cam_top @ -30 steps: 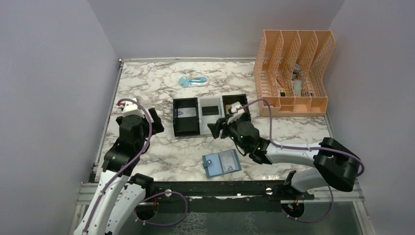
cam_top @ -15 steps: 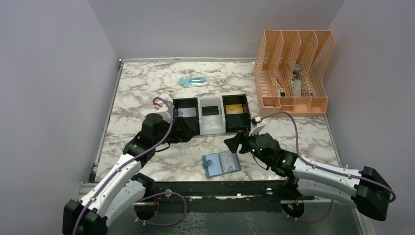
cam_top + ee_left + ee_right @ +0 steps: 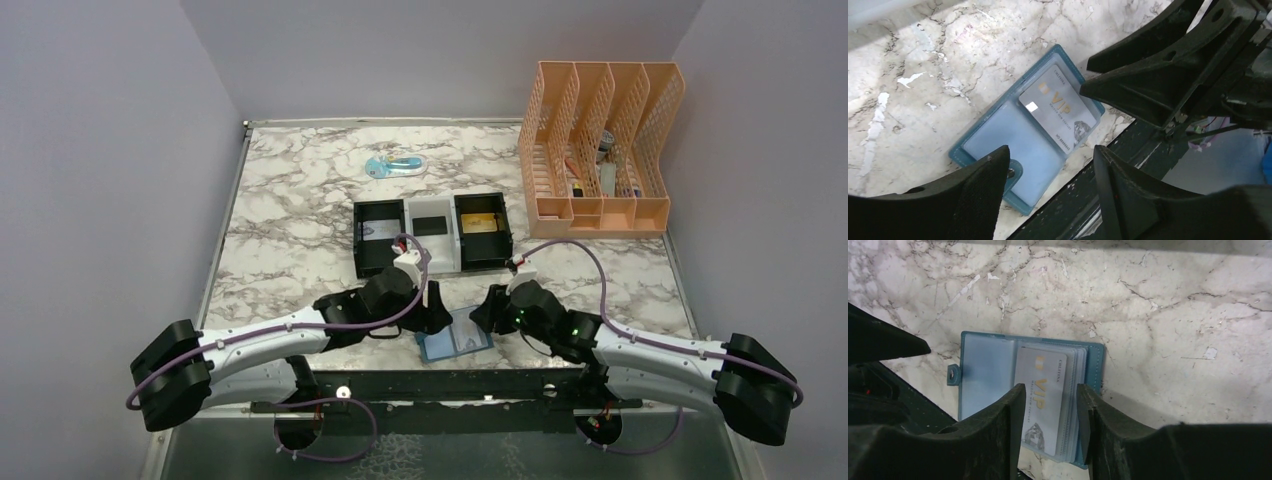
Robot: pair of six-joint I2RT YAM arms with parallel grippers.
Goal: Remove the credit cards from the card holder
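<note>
Card holder (image 3: 456, 335) (teal, silver VIP card (image 3: 1040, 390) showing inside): open flat, near edge of marble table (image 3: 300, 200), centre. Left gripper (image 3: 1048, 152): fingers apart, above holder. Right gripper (image 3: 1050, 390): fingers apart, card visible between.

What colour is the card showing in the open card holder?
Silver-grey card with gold VIP lettering; clearest in the right wrist view.

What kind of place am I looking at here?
Probably a robotics test bench, staged like a desk: two arms bolted at a marble-patterned table, plain enclosing walls, an orange file rack.
</note>
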